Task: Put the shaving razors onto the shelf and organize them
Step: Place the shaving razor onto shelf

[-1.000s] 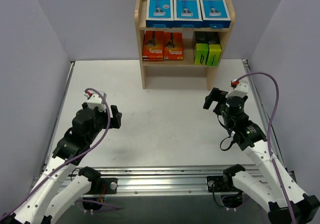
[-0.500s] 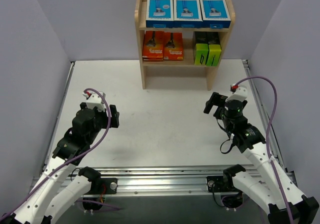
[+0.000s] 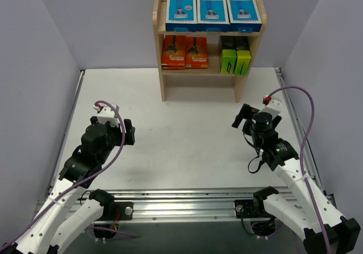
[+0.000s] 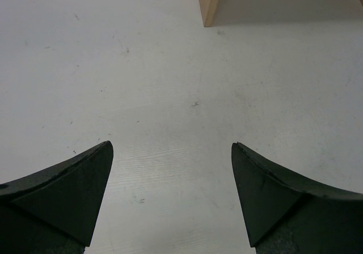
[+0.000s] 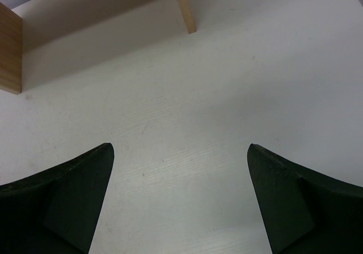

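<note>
At the near edge of the worktop (image 3: 181,152) both arm bases sit bolted to a metal rail (image 3: 187,200). Each arm rises bent at the elbow and leans forward, with a purple cable (image 3: 306,123) looping over its wrist. The left gripper (image 3: 129,132) hangs over the near-left part of the worktop, its jaws spread wide and holding nothing. The right gripper (image 3: 243,115) hangs near the right edge, equally released and empty.

From above, plain white surface runs from both grippers to the shelf (image 3: 160,55). It stands at the middle of the far edge, against the back wall (image 3: 102,21).

The wrist views show only dark fingertips, scuffed surface and the shelf's wooden feet. The overhead view alone shows the shaving razors, all on the shelf:
- three blue-and-white boxes (image 3: 211,11) side by side on the top tier;
- orange packs (image 3: 185,52) on the left of the middle tier;
- black-and-lime boxes (image 3: 235,58) on its right.
</note>
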`<action>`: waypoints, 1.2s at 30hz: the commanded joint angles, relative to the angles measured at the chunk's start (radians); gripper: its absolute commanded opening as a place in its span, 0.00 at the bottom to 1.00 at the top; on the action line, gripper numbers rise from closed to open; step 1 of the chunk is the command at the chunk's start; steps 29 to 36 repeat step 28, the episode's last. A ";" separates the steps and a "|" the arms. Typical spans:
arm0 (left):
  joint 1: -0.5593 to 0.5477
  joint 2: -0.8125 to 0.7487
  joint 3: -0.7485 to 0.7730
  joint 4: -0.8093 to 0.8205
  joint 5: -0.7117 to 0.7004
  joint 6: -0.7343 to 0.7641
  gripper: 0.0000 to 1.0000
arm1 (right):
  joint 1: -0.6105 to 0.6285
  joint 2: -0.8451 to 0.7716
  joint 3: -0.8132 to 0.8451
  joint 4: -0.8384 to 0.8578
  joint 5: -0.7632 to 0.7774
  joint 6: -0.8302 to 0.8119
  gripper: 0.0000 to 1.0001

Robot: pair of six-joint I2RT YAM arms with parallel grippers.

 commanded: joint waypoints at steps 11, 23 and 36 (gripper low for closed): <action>0.008 0.000 0.021 0.022 -0.025 0.011 0.94 | 0.026 -0.058 0.030 -0.001 0.055 0.019 1.00; 0.008 0.000 0.018 0.019 -0.034 0.014 0.94 | 0.035 -0.012 0.045 -0.009 0.038 0.037 1.00; 0.010 0.011 0.020 0.021 -0.028 0.014 0.94 | 0.034 0.014 0.047 -0.012 0.016 0.042 1.00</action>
